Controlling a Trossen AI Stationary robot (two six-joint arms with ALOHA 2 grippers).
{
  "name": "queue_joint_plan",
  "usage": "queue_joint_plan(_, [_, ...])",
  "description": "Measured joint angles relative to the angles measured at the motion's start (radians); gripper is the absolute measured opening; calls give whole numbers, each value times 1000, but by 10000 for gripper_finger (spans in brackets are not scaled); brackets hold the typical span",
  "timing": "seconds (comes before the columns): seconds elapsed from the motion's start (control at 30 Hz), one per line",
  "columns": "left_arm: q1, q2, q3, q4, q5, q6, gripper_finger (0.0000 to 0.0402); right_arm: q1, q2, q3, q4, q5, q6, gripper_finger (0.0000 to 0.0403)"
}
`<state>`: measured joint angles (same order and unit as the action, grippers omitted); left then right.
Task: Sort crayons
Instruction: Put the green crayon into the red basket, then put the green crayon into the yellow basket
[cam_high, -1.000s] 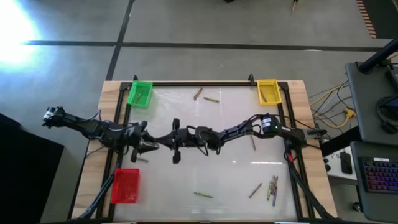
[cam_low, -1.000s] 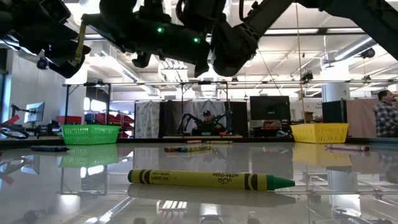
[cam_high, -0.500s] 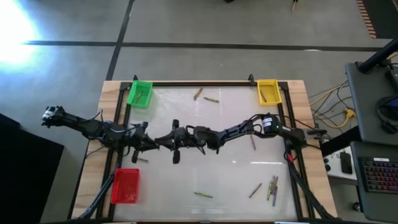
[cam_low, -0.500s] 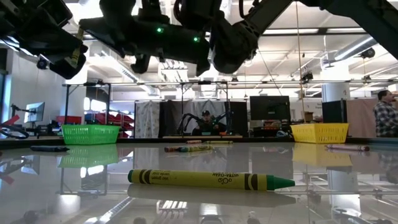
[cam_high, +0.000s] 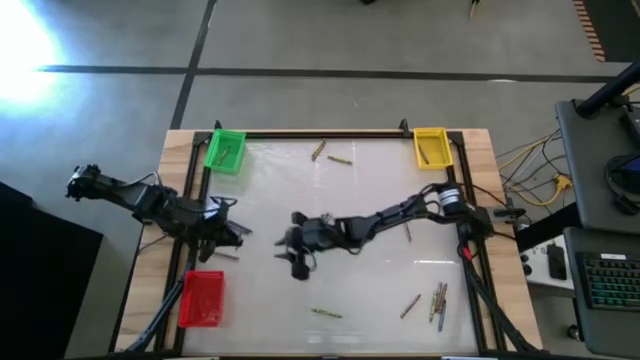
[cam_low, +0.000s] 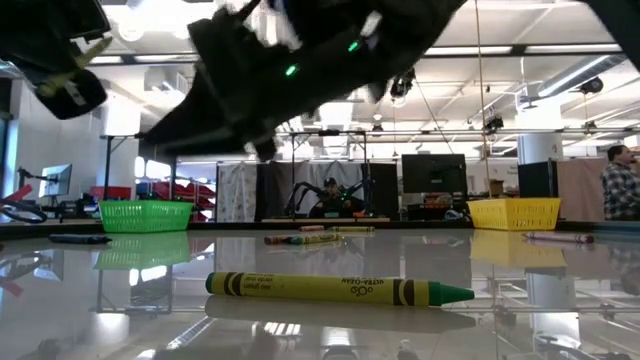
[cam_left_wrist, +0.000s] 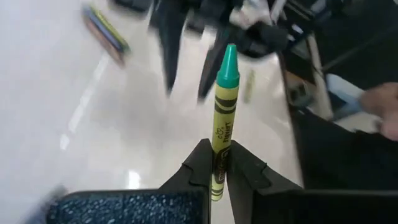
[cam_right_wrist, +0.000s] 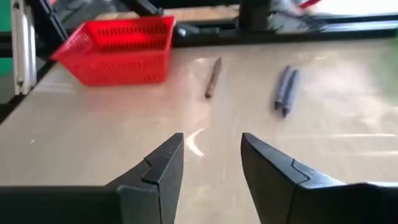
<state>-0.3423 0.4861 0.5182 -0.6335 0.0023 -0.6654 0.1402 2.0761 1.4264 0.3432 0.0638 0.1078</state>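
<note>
My left gripper (cam_left_wrist: 216, 152) is shut on a yellow-green crayon with a green tip (cam_left_wrist: 224, 118). It hangs over the table's left side (cam_high: 238, 232), behind the red bin (cam_high: 203, 298). My right gripper (cam_right_wrist: 211, 146) stands open with nothing between its fingers, over the table's middle (cam_high: 298, 266), facing the red bin (cam_right_wrist: 118, 50). A brown crayon (cam_right_wrist: 213, 78) and two grey-blue crayons (cam_right_wrist: 285, 90) lie flat on the table before it. Another yellow-green crayon (cam_low: 335, 289) lies near the front edge. My left gripper pinches the crayon's blunt end (cam_left_wrist: 217, 167) between its two fingers. The crayon runs on in line with the fingers, its green tip (cam_left_wrist: 229, 62) pointing away from the gripper. It is lifted clear of the table.
A green bin (cam_high: 225, 150) stands at the far left corner and a yellow bin (cam_high: 430, 146) at the far right. Loose crayons lie near the far edge (cam_high: 330, 154), by the right edge (cam_high: 407, 230) and in a cluster at the near right (cam_high: 436, 302).
The two grippers, which met over the table's middle, have parted. My left gripper has drawn back toward the left edge, carrying the yellow-green crayon. My right gripper has swung toward the near edge and tipped down from level.
</note>
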Motion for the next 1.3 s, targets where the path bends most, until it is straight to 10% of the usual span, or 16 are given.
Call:
queue_joint_plan(0.23, [-129,122,44,-39,114,-204,3,29,-173,-208,5,235,17,155])
queue_joint_plan(0.6, [-488,346,37,-75,200,-664,11,27,-400,-426,33,279,105,155])
queue_joint_plan(1.3, [-558,554,31,-86,264,-709,127,130,-535,-486,-206,512,183,130])
